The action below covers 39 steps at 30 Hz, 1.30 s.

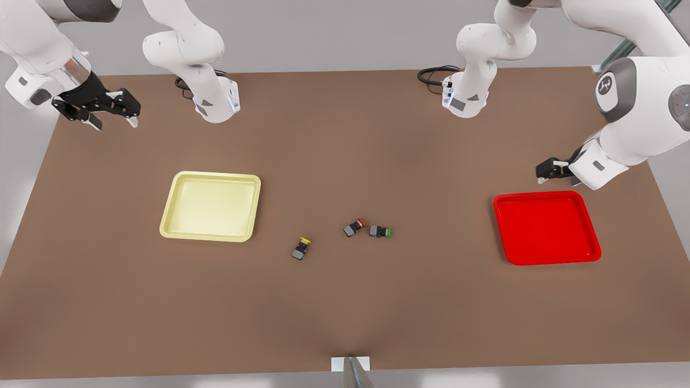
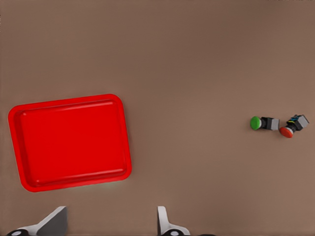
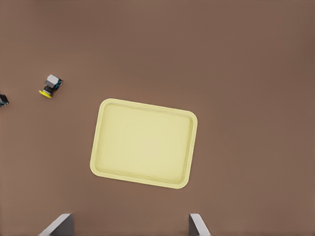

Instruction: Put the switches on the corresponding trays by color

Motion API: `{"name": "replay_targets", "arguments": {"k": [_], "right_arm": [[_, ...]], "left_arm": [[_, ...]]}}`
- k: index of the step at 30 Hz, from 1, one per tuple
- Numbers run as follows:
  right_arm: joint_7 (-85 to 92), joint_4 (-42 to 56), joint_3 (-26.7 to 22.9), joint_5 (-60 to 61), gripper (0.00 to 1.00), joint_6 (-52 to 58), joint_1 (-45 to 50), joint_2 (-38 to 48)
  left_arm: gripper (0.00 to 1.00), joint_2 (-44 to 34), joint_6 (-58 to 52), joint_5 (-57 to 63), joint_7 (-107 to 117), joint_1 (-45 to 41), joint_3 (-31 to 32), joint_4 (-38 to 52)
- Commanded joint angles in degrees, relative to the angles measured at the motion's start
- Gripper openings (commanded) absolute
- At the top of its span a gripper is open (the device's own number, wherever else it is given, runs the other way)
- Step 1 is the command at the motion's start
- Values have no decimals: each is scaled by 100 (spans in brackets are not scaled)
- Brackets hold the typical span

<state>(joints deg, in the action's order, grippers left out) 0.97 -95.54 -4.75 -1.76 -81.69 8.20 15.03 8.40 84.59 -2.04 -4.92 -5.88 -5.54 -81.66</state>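
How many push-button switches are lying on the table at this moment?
3, all on the bare table between the trays: the yellow-capped switch nearest the yellow tray, and the red-capped switch beside the green-capped switch, closer to the red tray.

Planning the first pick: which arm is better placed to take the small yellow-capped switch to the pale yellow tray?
The right arm. Its open pincer hangs beyond the pale yellow square tray, on the opposite side from the yellow-capped switch. The left pincer, also open, sits by the bright red tray.
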Motion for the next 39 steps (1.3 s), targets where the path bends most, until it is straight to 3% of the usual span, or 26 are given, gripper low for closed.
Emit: {"name": "replay_targets", "arguments": {"k": [1, 7, 10, 13, 15, 17, 19, 24, 30, 39], "right_arm": [[0, 0, 0, 0, 100, 4, -2, 0], [-657, 44, 61, 343, 100, -14, 24, -87], [-2512, 44, 921, 527, 100, -417, 24, -386], [-4244, 237, 1994, 501, 100, -1470, 24, -1563], [-4772, 396, 2408, 448, 100, -1841, 33, -2319], [-4772, 413, 2399, 396, 100, -2193, 24, -2900], [-4781, 413, 2382, 299, 100, -2615, 15, -3243], [-5282, 492, 2399, -35, 100, -3309, 42, -4077], [-5941, 1696, 2347, -325, 100, -3310, 279, -5457], [-6354, 1969, 2338, -580, 100, -3626, 771, -5950]], "left_arm": [[100, 4, -4, 28, 17, -9, 0, 1], [100, 249, 654, 37, -44, -421, 510, -148], [100, 960, 1402, 99, -53, -949, 904, -254], [99, 1787, 2175, 222, -97, -1354, 1467, -158], [99, 2823, 2413, 213, -176, -1574, 1959, 605], [99, 3651, 2642, 222, -202, -1723, 2223, 1442], [99, 3950, 2650, 266, -615, -1881, 2250, 1644], [100, 3985, 2993, 828, -1046, -2101, 2259, 1152], [100, 4416, 3125, 1373, -923, -2339, 2250, 1117], [100, 4627, 3529, 1575, -598, -2462, 2206, 1108]]}}
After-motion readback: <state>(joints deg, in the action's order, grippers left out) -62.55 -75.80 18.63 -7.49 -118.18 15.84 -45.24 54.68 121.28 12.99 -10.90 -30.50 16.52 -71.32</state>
